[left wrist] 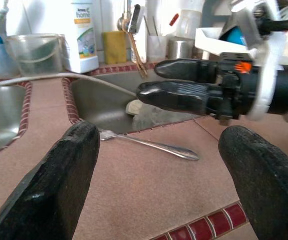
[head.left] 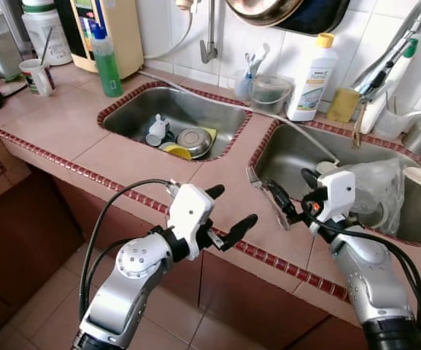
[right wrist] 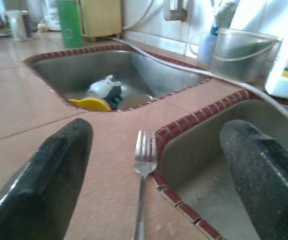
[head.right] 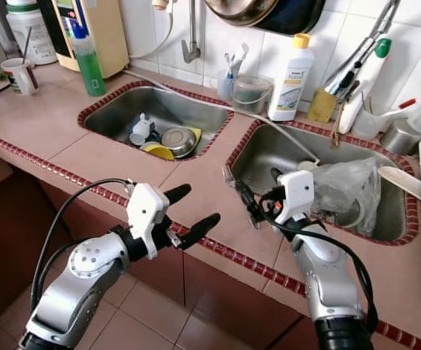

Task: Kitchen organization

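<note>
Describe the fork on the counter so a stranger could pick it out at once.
Find the strip of pinkish tiled counter between the two steel sinks. The fork lies flat there, right beside the right sink's red-tiled rim, with the right gripper open over it. It is the lone piece of silver cutlery on the bare counter, not among the dishes in the left sink.

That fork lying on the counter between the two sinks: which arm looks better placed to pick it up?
Probably the right. Its end effector is open directly over the fork, while the left end effector hovers near the counter edge, further from it.
</note>
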### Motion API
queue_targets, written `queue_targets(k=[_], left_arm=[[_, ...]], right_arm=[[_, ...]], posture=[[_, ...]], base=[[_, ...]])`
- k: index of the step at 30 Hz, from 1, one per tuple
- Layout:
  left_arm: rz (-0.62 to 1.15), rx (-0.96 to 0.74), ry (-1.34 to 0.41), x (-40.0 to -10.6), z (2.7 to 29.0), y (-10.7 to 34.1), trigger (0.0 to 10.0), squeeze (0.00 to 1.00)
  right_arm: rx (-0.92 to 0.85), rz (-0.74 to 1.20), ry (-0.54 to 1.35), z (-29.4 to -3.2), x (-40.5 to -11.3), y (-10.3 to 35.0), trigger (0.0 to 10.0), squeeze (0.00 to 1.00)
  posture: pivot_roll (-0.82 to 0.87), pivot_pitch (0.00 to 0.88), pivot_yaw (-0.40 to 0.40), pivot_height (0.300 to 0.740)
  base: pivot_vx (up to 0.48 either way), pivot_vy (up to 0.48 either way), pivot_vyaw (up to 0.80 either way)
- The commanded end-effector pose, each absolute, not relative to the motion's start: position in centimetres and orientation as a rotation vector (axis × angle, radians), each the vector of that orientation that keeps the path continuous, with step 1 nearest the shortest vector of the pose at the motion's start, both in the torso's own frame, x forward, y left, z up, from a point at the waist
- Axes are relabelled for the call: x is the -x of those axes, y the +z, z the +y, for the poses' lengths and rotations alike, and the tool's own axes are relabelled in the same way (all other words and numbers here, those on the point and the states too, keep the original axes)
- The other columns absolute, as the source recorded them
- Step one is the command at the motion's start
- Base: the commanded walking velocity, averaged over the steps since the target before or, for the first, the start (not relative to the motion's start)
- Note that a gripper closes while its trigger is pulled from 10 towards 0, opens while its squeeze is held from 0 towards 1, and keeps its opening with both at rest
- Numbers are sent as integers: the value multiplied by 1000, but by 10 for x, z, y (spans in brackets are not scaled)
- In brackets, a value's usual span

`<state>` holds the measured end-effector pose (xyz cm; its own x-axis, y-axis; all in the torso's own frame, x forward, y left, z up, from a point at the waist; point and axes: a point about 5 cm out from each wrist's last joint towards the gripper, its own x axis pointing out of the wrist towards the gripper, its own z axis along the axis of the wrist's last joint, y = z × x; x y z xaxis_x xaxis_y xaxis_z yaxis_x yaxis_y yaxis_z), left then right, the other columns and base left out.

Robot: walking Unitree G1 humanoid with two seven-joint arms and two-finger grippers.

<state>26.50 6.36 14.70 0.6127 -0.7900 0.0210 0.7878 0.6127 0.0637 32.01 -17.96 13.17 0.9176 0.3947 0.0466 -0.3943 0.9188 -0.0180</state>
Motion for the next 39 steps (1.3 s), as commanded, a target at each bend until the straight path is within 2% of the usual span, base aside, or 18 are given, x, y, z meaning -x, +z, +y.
queue_targets(k=[1,12,24,39], left_arm=[[-60,-63,-935,-261,62,151,10000,0],[-53,-69,-912,-258,69,156,10000,0],[-42,-49,-885,-252,69,156,10000,0],[-51,-27,-880,-255,66,159,10000,0]], right_arm=[[7,-59,385,-184,-328,136,10000,0],[-38,-28,441,-176,-346,137,10000,0],[-187,74,485,-156,-343,117,10000,0],[-176,167,453,-164,-330,109,10000,0]], posture=[[-58,96,-22,740],[-29,150,-43,740],[-14,163,-64,740],[-42,161,-64,740]], base=[[0,0,0],[0,0,0],[0,0,0],[0,0,0]])
